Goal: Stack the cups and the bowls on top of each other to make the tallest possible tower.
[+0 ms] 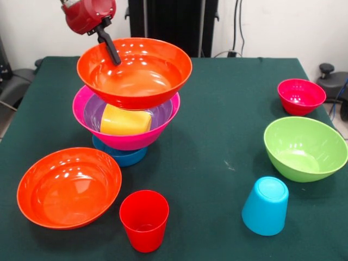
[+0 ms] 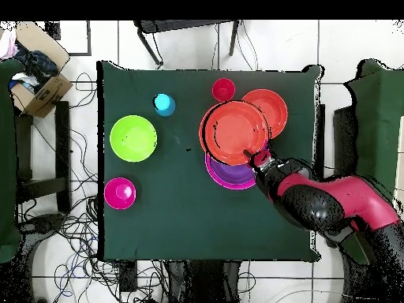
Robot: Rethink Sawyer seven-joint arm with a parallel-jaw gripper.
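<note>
My pincer (image 1: pixel 112 51) grips the rim of the tilted orange bowl (image 1: pixel 136 73) above the magenta bowl (image 1: pixel 130 140), where the yellow cup (image 1: pixel 125 122) lies sideways.

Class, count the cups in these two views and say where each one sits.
3. The yellow cup lies on its side inside the tower's purple bowl; the red cup stands upright on the table; the light blue cup stands upside down. More could be hidden.
</note>
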